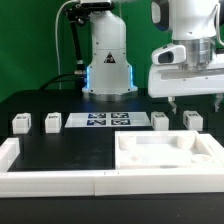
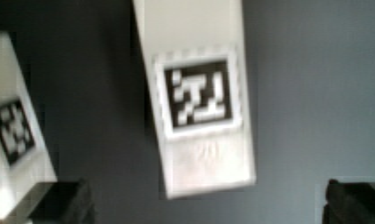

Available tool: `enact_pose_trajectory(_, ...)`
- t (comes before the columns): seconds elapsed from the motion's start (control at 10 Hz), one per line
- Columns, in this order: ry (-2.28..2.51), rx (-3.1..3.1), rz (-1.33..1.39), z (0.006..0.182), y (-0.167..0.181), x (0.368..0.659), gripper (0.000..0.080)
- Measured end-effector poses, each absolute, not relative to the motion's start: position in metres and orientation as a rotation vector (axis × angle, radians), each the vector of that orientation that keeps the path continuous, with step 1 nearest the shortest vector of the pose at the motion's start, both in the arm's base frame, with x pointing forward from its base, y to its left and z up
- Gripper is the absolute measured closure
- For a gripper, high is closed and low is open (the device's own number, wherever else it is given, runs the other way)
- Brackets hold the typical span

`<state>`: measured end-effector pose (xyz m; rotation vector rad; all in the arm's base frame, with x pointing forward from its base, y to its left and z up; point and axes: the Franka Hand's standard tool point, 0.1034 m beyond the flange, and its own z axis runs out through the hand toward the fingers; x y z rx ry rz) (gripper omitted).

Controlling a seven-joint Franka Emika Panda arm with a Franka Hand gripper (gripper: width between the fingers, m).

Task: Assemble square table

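- No words, brands or numbers can be read.
- Marker board [image 1: 108, 121]: a row of black-and-white square tags, patterns only.
- Legs [image 1: 52, 122] on either side of the marker board: one dark tag each, too small to make out.
- Robot base [image 1: 108, 72] behind the marker board: a dark triangle sign, unreadable.
- Wrist view: a leg [image 2: 198, 100] bears one square tag, blurred.

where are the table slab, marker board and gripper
table slab [image 1: 127, 150], exterior view, its raised rim
marker board [image 1: 105, 121], exterior view, its middle
gripper [image 1: 196, 103], exterior view, midway between its open fingertips
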<state>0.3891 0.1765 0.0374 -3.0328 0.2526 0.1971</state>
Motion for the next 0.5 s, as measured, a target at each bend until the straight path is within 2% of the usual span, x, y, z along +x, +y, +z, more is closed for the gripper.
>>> enact_pose_trajectory(0.5,0.232,-2.989,0.657,0.0377,0.179,0.3816,0.0151)
